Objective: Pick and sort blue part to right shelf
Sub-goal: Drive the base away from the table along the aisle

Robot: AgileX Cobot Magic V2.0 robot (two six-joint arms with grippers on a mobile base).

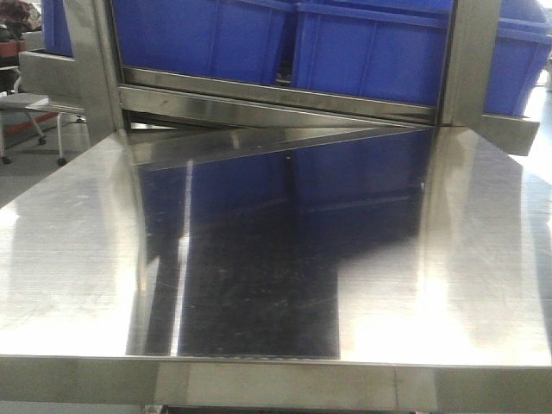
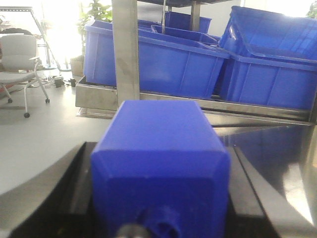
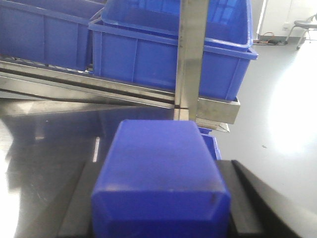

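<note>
In the left wrist view a solid-blue part [image 2: 158, 168] fills the space between my left gripper's [image 2: 159, 148] black fingers [image 2: 79, 183], its nub [image 2: 166, 223] pointing back at the camera. In the right wrist view a second blue part [image 3: 159, 173] sits the same way in my right gripper [image 3: 161, 166], with no nub showing. Both grippers are shut on their parts above the steel table [image 1: 78, 259]. The steel shelf [image 1: 276, 97] with blue bins [image 1: 371, 52] stands just behind the table. Neither gripper shows in the front view.
A steel shelf post [image 2: 126, 49] stands straight ahead of the left gripper, and another post [image 3: 190, 49] ahead of the right one. A white office chair [image 2: 20, 54] and a plant [image 2: 94, 12] stand on the floor at left. Bare floor [image 3: 282, 124] lies right of the shelf.
</note>
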